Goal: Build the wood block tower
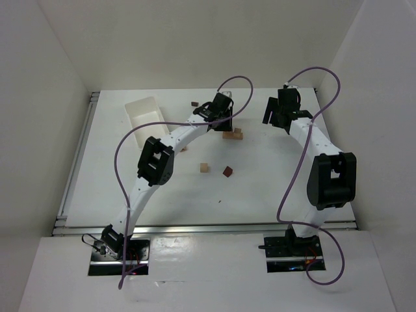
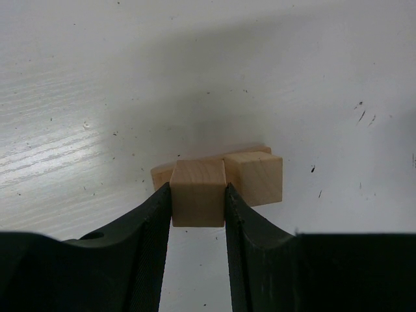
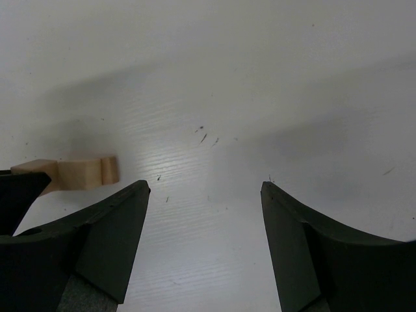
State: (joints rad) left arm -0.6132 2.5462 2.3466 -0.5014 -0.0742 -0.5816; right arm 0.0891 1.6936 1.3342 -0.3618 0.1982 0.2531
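the wood block tower [image 1: 233,135] is only a low start: a flat plank [image 2: 162,174] with a second cube [image 2: 255,177] at its right end. it lies on the worktop [image 1: 260,195], right of the white tray [image 1: 143,114] and well apart from it.

the left gripper [image 2: 198,195] is clamped on a tan cube [image 2: 198,194], one finger flat against each side. this cube sits on or just above the plank's left part and beside the second cube; whether it touches them cannot be told. in the top view the left gripper [image 1: 226,125] hangs over this spot, right of the tray.

the right gripper [image 3: 205,188] has its fingers wide apart with nothing between them, over bare worktop. it [image 1: 272,117] is farther right of the tray than the tower, and its wrist view catches the tan pieces [image 3: 81,174] at the left edge.

a loose tan cube [image 1: 205,168] and a maroon block [image 1: 227,171] lie nearer the arm bases than the tray, to its right. another small maroon piece [image 1: 194,103] sits just right of the tray's far end.
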